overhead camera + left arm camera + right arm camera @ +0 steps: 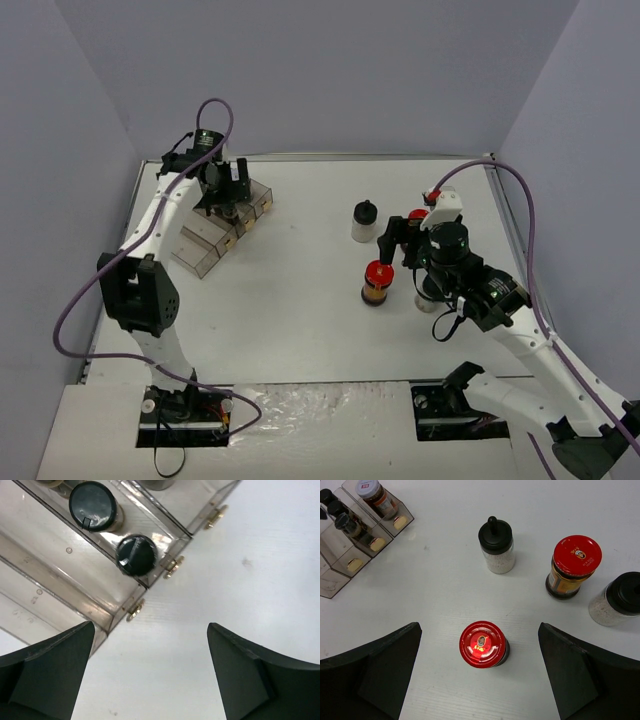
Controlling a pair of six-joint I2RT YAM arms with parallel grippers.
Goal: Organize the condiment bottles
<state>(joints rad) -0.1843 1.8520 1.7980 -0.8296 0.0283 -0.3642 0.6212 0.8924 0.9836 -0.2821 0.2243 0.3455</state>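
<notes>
Your left gripper (150, 626) and right gripper (479, 629) gape wide, empty; take the small red-lidded clear jar (482, 645) below its lid: rigid, smooth, probably slippery.

White arms (152, 222) w/ black joints; purple cables (212, 101); black end effectors (151, 627).
</notes>
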